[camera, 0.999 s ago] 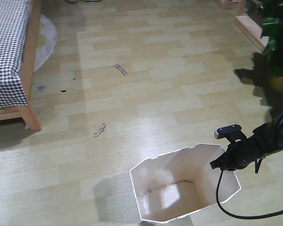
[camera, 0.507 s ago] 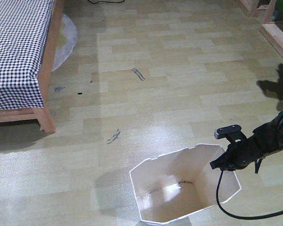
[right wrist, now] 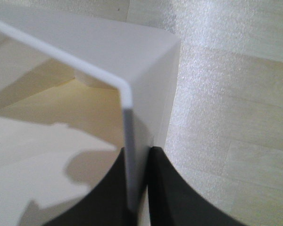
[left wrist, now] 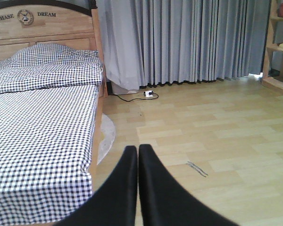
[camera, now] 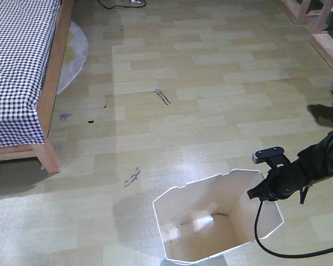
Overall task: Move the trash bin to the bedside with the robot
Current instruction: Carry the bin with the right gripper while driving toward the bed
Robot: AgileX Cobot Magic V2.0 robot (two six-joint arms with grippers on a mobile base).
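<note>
The white trash bin stands on the wooden floor at the lower middle of the front view, its angular rim up and its cream inside showing. My right gripper is shut on the bin's right rim. In the right wrist view the black fingers pinch the thin white wall of the bin between them. The bed, with checked bedding and a light wooden frame, lies at the far left, well apart from the bin. My left gripper is shut on nothing and faces the bed.
A round grey rug lies beside the bed. A power strip with a cable sits by the grey curtains. Wooden shelving stands at the right. Dark scuff marks streak the floor.
In the front view the bed and floor marks have slid right and then nearer, and the plant at the right has left view. Bin and right gripper hold the same place in the frame.
</note>
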